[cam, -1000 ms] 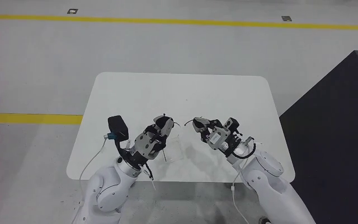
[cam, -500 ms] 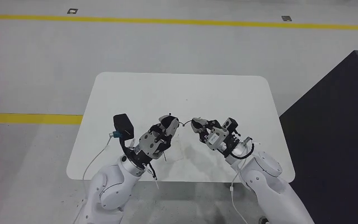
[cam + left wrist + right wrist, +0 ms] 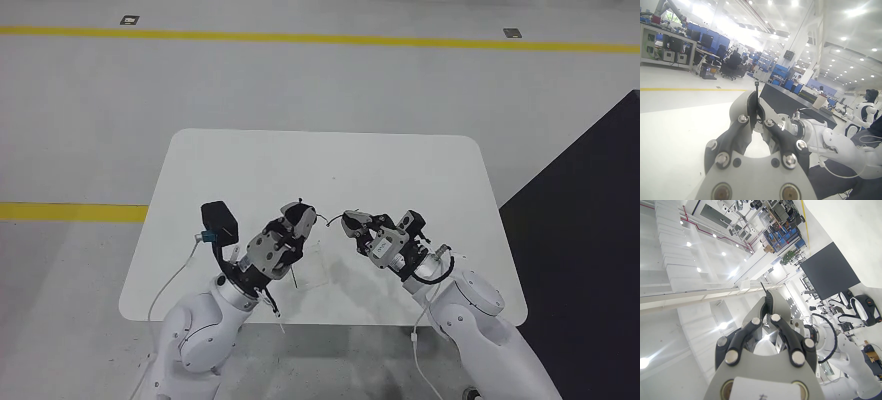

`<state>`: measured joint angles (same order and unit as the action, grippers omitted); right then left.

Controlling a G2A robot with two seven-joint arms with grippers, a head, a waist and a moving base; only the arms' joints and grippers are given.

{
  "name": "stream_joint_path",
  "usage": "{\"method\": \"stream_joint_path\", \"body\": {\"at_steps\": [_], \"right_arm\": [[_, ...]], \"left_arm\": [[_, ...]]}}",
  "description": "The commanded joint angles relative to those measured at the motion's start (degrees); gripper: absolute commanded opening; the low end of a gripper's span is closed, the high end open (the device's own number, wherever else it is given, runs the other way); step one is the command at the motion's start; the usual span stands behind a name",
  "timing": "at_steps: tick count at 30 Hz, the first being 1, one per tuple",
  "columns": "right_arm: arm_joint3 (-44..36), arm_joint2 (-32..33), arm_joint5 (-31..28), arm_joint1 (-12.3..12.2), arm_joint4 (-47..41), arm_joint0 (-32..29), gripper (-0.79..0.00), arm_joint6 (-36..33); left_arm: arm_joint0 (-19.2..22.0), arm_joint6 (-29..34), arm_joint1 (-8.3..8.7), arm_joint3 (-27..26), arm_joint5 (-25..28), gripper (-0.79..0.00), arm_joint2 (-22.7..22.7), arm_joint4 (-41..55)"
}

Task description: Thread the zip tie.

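Closed tight on a thin black plastic zip tie [image 3: 756,91], the left gripper [image 3: 756,101] pinches the strap just behind its small square locking head [image 3: 756,83], which stands clear beyond the grip. The right gripper [image 3: 767,303], likewise clamped, holds a second, separate tie, its tapered tail [image 3: 762,286] poking out just ahead. Seen from above, the first tie's tail and the near end of the second face each other in the narrow gap between the grippers. Whether they touch cannot be told. Both are raised above the white rounded-corner table [image 3: 400,160]. The ties look feather-light, springy and slick. A hold close behind each tip, as here, should keep the flexible ends from wandering.
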<state>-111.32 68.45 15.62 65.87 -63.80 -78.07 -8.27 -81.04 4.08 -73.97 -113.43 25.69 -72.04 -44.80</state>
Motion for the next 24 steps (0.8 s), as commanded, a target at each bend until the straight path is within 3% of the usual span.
{"method": "stream_joint_path", "body": {"at_steps": [1, 24], "right_arm": [[0.0, 0.0, 0.0, 0.0, 0.0, 0.0, -0.785, 0.0], [0.0, 0.0, 0.0, 0.0, 0.0, 0.0, -0.785, 0.0]], "left_arm": [[-0.3, -0.2, 0.07, -0.2, 0.1, -0.785, -0.3, 0.0], [-0.2, -0.2, 0.43, -0.7, 0.7, -0.785, 0.1, -0.7]]}}
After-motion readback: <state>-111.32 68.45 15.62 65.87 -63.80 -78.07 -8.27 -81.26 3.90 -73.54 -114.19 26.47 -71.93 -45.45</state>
